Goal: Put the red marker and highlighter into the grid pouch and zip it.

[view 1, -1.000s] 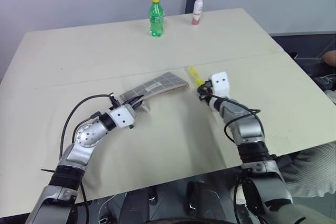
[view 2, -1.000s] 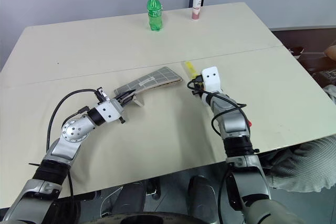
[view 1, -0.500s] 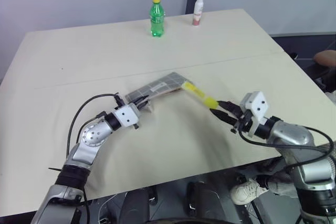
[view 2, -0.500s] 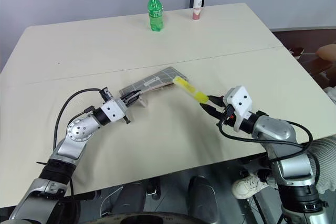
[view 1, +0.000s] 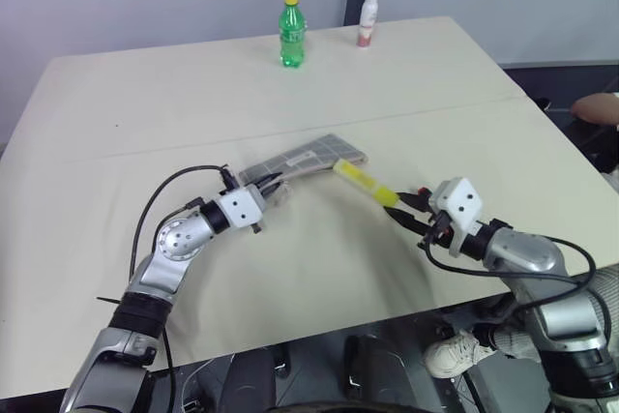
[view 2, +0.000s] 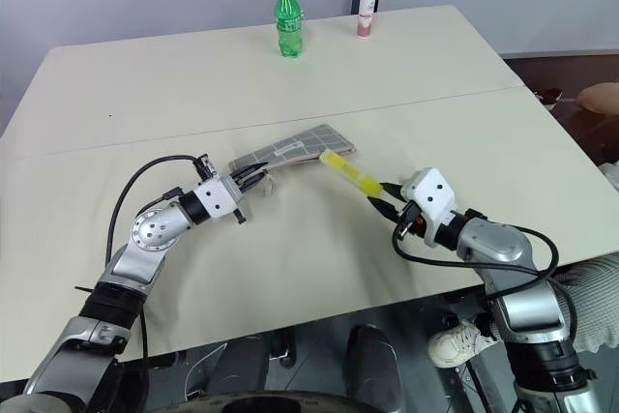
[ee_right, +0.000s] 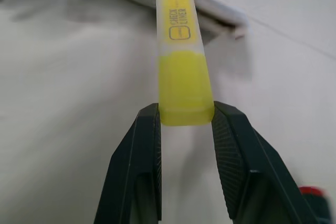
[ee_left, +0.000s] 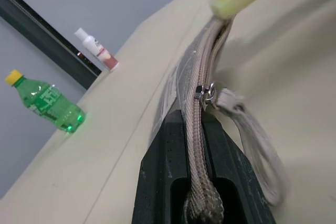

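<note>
Since earlier frame: right arm swung back off beige table (view 1: 145, 103), carrying pen toward pouch.
Flat grey fabric grid pouch (view 1: 308, 155) lifted by zipper end, far end near table, mouth facing right.
Left gripper (ee_left: 202, 182): fingers pressed on zipper seam.
Right gripper (ee_right: 185, 124): pinching end of chunky translucent yellow highlighter (view 1: 364, 181), tip at pouch mouth.
Step, judged: inserting highlighter. Next: align, push in, release.
Slim red marker: location cannot tell.
</note>
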Motion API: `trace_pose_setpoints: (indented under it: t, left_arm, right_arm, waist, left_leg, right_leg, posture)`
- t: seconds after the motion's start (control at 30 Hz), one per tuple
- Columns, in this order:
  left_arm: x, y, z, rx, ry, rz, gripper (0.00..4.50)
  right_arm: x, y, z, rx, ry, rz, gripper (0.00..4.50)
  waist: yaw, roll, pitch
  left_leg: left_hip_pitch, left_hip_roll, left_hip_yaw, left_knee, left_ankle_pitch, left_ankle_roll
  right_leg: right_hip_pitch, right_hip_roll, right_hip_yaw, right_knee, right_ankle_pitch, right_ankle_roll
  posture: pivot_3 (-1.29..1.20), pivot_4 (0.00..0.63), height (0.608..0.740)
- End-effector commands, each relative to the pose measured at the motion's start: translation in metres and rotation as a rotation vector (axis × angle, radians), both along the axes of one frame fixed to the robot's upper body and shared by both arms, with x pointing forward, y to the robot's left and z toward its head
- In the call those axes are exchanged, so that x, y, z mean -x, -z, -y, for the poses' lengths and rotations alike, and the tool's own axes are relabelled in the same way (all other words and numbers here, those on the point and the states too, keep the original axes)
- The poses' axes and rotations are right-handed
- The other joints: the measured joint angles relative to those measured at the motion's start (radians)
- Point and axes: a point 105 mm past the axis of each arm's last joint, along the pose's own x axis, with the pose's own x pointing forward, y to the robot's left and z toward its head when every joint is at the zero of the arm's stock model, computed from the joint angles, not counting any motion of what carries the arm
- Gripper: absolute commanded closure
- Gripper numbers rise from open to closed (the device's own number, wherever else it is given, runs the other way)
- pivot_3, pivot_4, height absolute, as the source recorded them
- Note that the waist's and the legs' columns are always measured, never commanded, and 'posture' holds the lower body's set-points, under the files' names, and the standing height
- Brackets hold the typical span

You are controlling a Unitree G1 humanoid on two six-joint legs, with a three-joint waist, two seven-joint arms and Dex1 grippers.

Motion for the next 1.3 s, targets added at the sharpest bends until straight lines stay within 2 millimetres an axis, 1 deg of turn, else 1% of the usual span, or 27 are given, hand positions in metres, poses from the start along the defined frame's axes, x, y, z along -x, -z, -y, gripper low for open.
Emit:
trace_pose_setpoints:
  t: [0.03,0.1,0.23,0.4,0.5,0.57,0.63,0.7,0.87,1.13,1.2,1.3]
  left_arm:
    - [0.001,-0.011,0.002,0.023,0.017,0.037,4.5]
    - [0.002,-0.011,0.003,0.023,0.02,0.039,4.5]
    - [0.005,-0.013,0.009,0.013,0.049,0.052,4.5]
    - [0.009,-0.013,0.015,-0.001,0.084,0.057,4.5]
    - [0.009,-0.011,0.014,-0.01,0.08,0.054,4.5]
    - [0.008,-0.01,0.012,-0.01,0.069,0.051,4.5]
    - [0.008,-0.01,0.01,-0.007,0.061,0.05,4.5]
    - [0.007,-0.011,0.01,-0.003,0.059,0.052,4.5]
    - [0.007,-0.014,0.012,0.0,0.063,0.063,4.5]
    - [0.009,-0.014,0.013,0.003,0.068,0.063,4.5]
    - [0.008,-0.014,0.013,0.001,0.069,0.065,4.5]
    - [0.008,-0.015,0.014,0.004,0.065,0.067,4.5]
  right_arm:
    - [0.003,-0.018,-0.006,-0.016,-0.039,0.072,3.69]
    - [-0.001,-0.017,-0.006,-0.002,-0.028,0.078,3.69]
    - [-0.009,-0.014,0.001,0.03,0.023,0.079,3.69]
    - [-0.012,-0.008,0.007,0.074,0.039,0.07,3.69]
    - [-0.009,-0.015,0.005,0.026,0.018,0.089,3.69]
    - [-0.002,-0.022,0.001,-0.028,-0.027,0.089,3.69]
    - [0.007,-0.023,-0.002,-0.051,-0.072,0.067,3.69]
    - [0.009,-0.02,0.0,-0.04,-0.078,0.051,3.69]
    - [0.009,-0.014,0.002,0.014,-0.091,0.044,3.69]
    - [-0.001,-0.01,0.007,0.056,-0.069,0.063,3.69]
    - [-0.001,-0.009,0.008,0.076,-0.076,0.067,3.69]
    - [0.002,-0.011,0.009,0.061,-0.099,0.067,3.69]
  waist:
    - [0.0,0.0,0.0]
    - [0.001,0.0,0.0]
    - [0.001,0.0,0.0]
    - [0.001,0.0,0.0]
    - [0.001,0.0,0.0]
    - [0.001,0.0,0.0]
    - [0.002,0.0,0.0]
    - [0.001,0.0,0.0]
    - [0.001,0.0,0.0]
    - [0.001,0.0,0.0]
    - [0.001,0.0,0.0]
    - [0.001,0.0,0.0]
  left_leg:
    - [0.0,0.0,0.0,0.0,0.0,0.0]
    - [0.0,0.0,0.0,0.0,0.0,0.0]
    - [0.0,0.0,0.0,0.0,0.0,0.0]
    - [0.0,0.0,0.0,0.0,0.0,0.0]
    - [0.0,0.0,0.0,0.0,0.0,0.0]
    - [0.0,0.0,0.0,0.0,0.0,0.0]
    - [0.0,0.0,0.0,0.0,0.0,0.0]
    - [0.0,0.0,0.0,0.0,0.0,0.0]
    - [0.0,0.0,-0.001,0.001,0.0,0.0]
    - [0.0,0.0,-0.001,0.001,0.0,0.0]
    - [0.0,0.0,-0.001,0.001,0.0,0.0]
    - [0.0,0.0,-0.001,0.001,0.0,0.0]
  right_leg:
    - [0.0,0.0,0.0,0.0,0.0,0.0]
    - [0.0,0.0,0.0,0.0,0.0,0.0]
    - [0.0,0.0,0.0,0.0,0.0,0.0]
    - [0.0,0.0,0.0,0.0,0.0,0.0]
    - [0.0,0.0,0.0,0.0,0.0,0.0]
    - [0.0,0.0,0.0,0.0,0.0,0.0]
    - [0.0,0.0,0.0,0.0,0.0,0.0]
    - [0.001,0.0,0.0,0.0,0.0,0.0]
    - [0.001,0.0,0.0,0.0,0.0,0.0]
    - [0.001,0.0,0.0,0.0,0.0,0.0]
    - [0.001,0.0,0.0,0.0,0.0,0.0]
    - [0.001,0.0,0.0,0.0,0.0,0.0]
  posture:
    - [0.0,0.15,0.74]
    - [0.0,0.15,0.74]
    - [0.0,0.15,0.74]
    - [0.0,0.15,0.74]
    - [0.0,0.15,0.74]
    - [0.0,0.15,0.74]
    - [0.0,0.15,0.74]
    - [0.0,0.15,0.74]
    - [0.0,0.15,0.74]
    - [0.0,0.15,0.74]
    - [0.0,0.15,0.74]
    - [0.0,0.15,0.74]
